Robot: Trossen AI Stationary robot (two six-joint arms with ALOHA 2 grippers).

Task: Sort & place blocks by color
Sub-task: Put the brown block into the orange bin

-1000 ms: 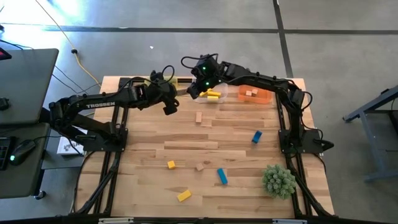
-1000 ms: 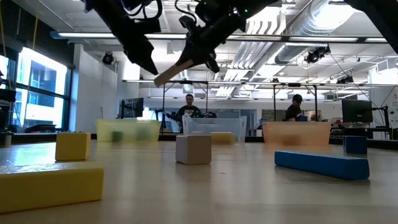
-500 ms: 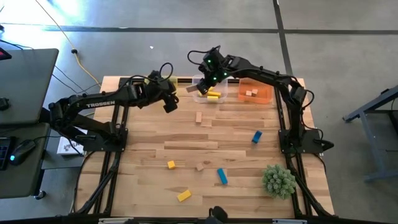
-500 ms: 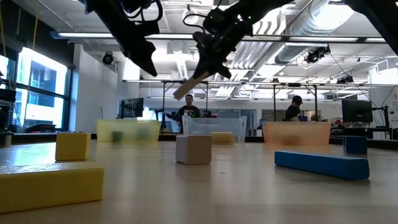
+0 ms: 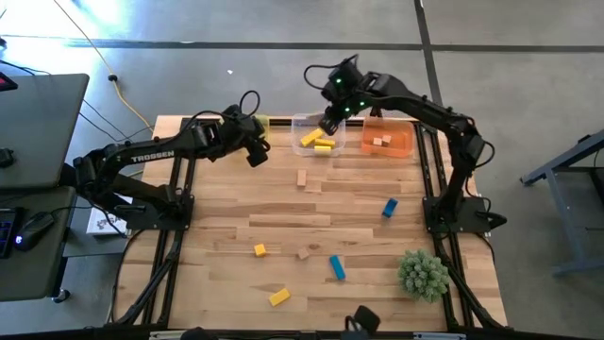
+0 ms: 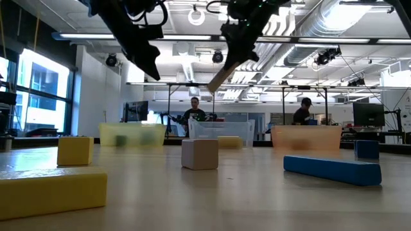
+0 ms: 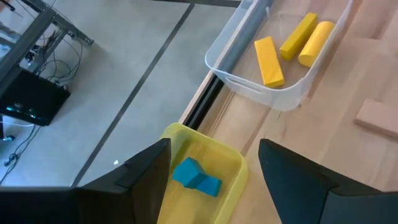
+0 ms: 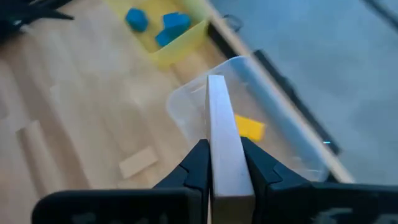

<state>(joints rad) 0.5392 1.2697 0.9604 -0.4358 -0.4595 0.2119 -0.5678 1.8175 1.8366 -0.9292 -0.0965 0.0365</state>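
Right gripper point(image 8: 225, 163): clamped on plain light-wood bar point(image 8: 222, 134), clear plastic bin point(image 8: 186, 102) just beyond fingertips, likely bound elsewhere. Left gripper point(image 7: 214, 165): spread wide, empty, over translucent yellow bin point(image 7: 230, 163).

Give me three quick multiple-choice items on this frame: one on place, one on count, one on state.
1. Where is the right hand?
A. over the plant ball
B. above the clear bin
C. at the table's near edge

2. How many yellow blocks lie in the clear bin?
A. one
B. three
C. five

3. What is the left hand doing?
A. open, holding nothing
B. shut on a blue block
C. shut on a yellow block

Key: B, the high view shows it there, clamping a plain wood bar; B, the left wrist view shows three; A, its fingers stand apart over the yellow bin.
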